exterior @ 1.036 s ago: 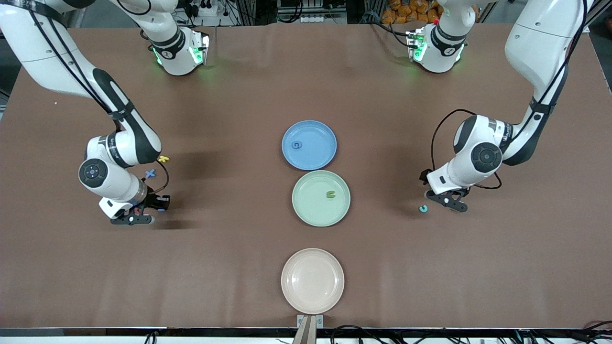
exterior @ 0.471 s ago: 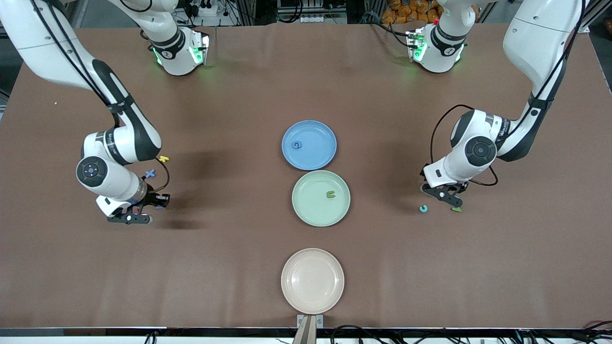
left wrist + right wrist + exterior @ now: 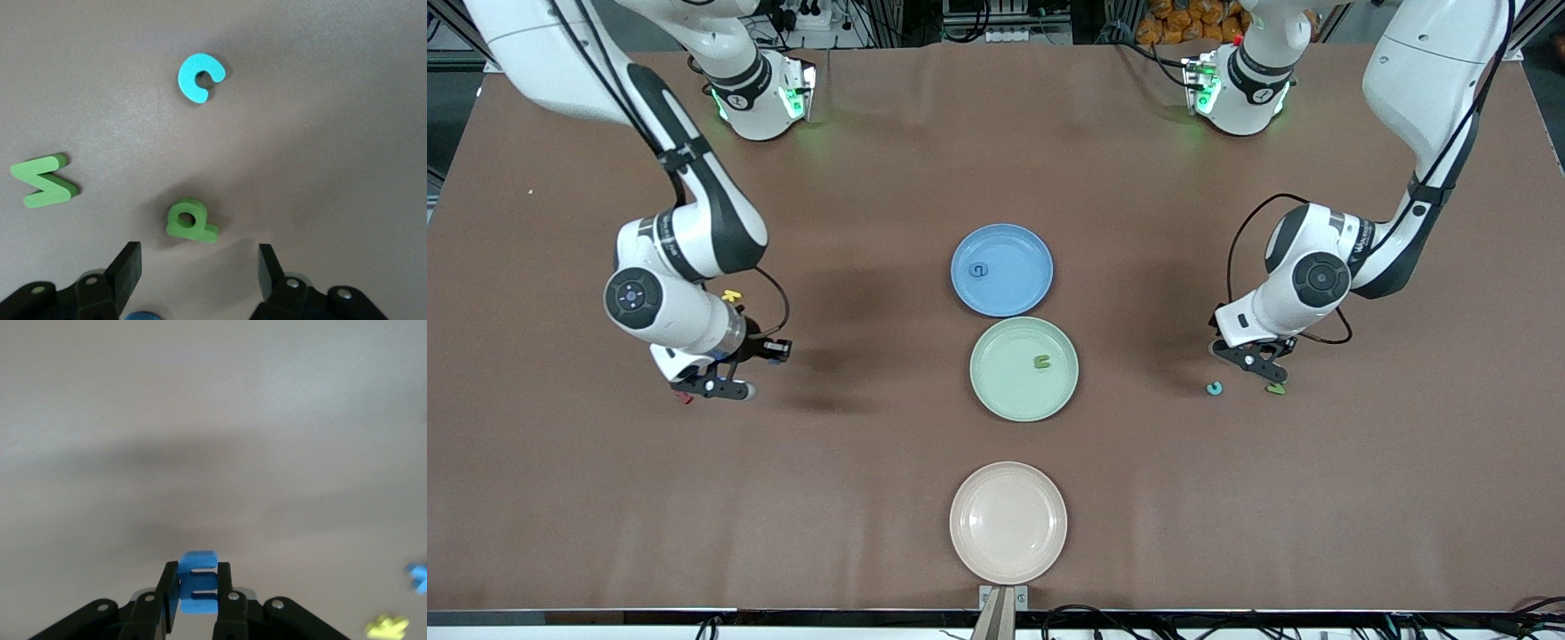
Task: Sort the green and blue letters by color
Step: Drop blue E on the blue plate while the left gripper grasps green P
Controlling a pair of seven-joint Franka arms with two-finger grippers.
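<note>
Left tool [image 3: 197, 267] wide open, holds nothing, low over surface [image 3: 1138, 498] nr left arm's edge; green P [image 3: 191, 221] between jaws, long axis across gap, so drop straight. Right tool [image 3: 195, 595] clamped on blue E [image 3: 199, 583], airborne nr right arm's edge.

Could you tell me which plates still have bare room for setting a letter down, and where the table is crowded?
The beige plate holds nothing. The blue plate and green plate each hold one letter, with bare room beside it. Loose letters crowd the table under the left gripper and the right gripper, which is shut on a blue letter.
</note>
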